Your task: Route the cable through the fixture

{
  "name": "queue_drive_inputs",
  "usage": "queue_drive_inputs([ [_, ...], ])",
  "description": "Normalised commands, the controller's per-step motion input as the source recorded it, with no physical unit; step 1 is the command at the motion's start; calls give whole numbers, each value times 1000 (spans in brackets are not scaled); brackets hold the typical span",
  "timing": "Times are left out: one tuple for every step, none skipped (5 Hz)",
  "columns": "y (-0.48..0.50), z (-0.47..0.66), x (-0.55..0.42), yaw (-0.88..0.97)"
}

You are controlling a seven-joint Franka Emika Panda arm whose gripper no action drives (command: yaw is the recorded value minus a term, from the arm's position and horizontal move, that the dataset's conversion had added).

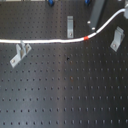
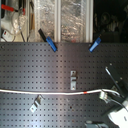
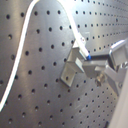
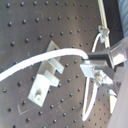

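The white cable [image 1: 45, 41] lies across the black perforated board from the first exterior view's left. Its red band [image 1: 87, 37] sits just past the middle fixture [image 1: 70, 26], and from there it lifts toward the upper right. Two more metal fixtures stand at the left [image 1: 19, 54] and the right [image 1: 117, 39]. In the second exterior view my gripper [image 2: 106, 95] hovers over the right fixture at the cable's [image 2: 45, 93] right end. The second wrist view shows the gripper [image 4: 95, 65] shut on the cable [image 4: 40, 64], just beside a fixture [image 4: 47, 80].
Two blue clamps [image 2: 51, 44] [image 2: 95, 45] sit at the board's far edge, with clutter and foil-covered items behind. A grey part of my arm shows near the far right. The cable's slack loops under the gripper [image 4: 90, 102].
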Motion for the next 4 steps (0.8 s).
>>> queue_drive_inputs([
  [-15,1,-47,0],
  [0,31,1,0],
  [-340,91,-767,-100],
  [-23,1,-36,0],
])
